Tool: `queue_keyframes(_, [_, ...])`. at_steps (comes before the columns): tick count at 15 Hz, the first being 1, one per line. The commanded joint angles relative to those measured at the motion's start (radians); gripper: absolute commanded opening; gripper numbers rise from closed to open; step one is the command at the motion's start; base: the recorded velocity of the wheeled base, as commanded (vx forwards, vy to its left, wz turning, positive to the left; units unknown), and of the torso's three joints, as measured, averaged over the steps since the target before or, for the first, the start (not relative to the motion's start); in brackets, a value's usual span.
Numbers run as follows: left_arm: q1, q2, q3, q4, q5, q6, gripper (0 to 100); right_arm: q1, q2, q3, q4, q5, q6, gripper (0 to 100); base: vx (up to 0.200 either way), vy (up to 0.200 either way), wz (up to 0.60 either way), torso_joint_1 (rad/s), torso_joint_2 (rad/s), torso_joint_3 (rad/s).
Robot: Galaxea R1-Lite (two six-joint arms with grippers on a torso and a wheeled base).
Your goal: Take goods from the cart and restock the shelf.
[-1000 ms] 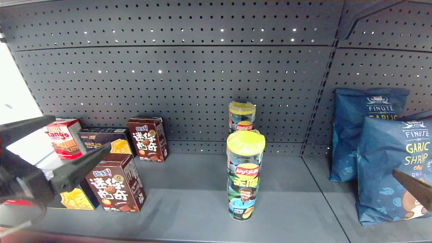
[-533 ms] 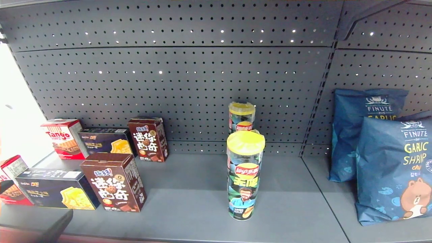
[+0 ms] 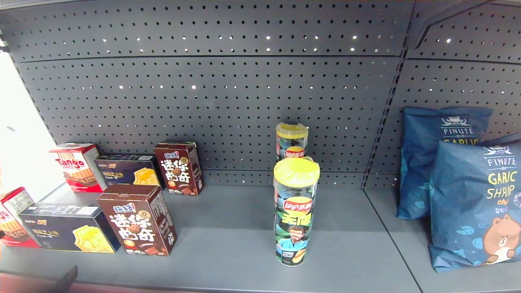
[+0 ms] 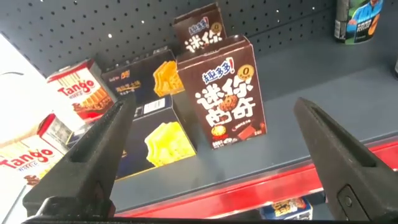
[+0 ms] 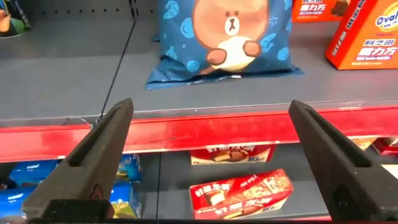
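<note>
My left gripper [image 4: 212, 102] and right gripper [image 5: 211, 104] gape empty; the brown cardboard cookie box [image 4: 227, 93] at the front edge of the grey metal shelf [image 3: 228, 248] seems light, crushable; I'd grasp its flat sides.

The shelf [image 3: 228, 248] and its perforated back panel [image 3: 203, 101] are matt grey painted metal. The front chip canister [image 3: 293, 228] has a glossy printed wrap and smooth yellow plastic lid [image 3: 296, 171]. The brown cookie box [image 3: 138, 221] is glossy cardboard; the blue snack bags [image 3: 468, 203], crinkled soft-sheen film.
</note>
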State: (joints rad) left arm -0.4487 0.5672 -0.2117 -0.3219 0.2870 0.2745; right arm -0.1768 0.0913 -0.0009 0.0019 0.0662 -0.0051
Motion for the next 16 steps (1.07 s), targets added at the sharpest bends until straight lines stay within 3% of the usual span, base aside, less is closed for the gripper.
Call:
queue_keyframes(1, [-0.002, 0.000, 0.011, 0.000, 0.000, 0.000, 100, 0.013, 0.004, 0.001, 0.000, 0.000, -0.001, 100, 0.000, 0.000, 0.00, 0.000, 0.00, 0.000])
queue_keyframes(5, [-0.001, -0.036, 0.035, 0.000, 0.000, -0.003, 100, 0.091, 0.004, 0.001, 0.000, 0.000, 0.001, 100, 0.000, 0.000, 0.00, 0.000, 0.00, 0.000])
queue_keyframes(7, [-0.001, -0.038, 0.041, 0.000, 0.000, -0.006, 100, 0.191, -0.076, 0.001, 0.000, 0.000, -0.001, 100, 0.000, 0.000, 0.00, 0.000, 0.00, 0.000])
queue_keyframes(12, [-0.011, -0.043, 0.072, -0.002, -0.008, -0.012, 100, 0.178, -0.091, 0.001, -0.007, 0.000, 0.004, 100, 0.000, 0.000, 0.00, 0.000, 0.00, 0.000])
queue_keyframes(14, [-0.027, -0.038, 0.104, -0.002, -0.071, -0.021, 100, 0.178, -0.091, 0.001, -0.007, 0.000, 0.004, 100, 0.000, 0.000, 0.00, 0.000, 0.00, 0.000])
queue_keyframes(16, [-0.048, -0.030, 0.138, -0.002, -0.184, -0.063, 100, 0.178, -0.091, 0.001, -0.007, 0.000, 0.004, 100, 0.000, 0.000, 0.00, 0.000, 0.00, 0.000])
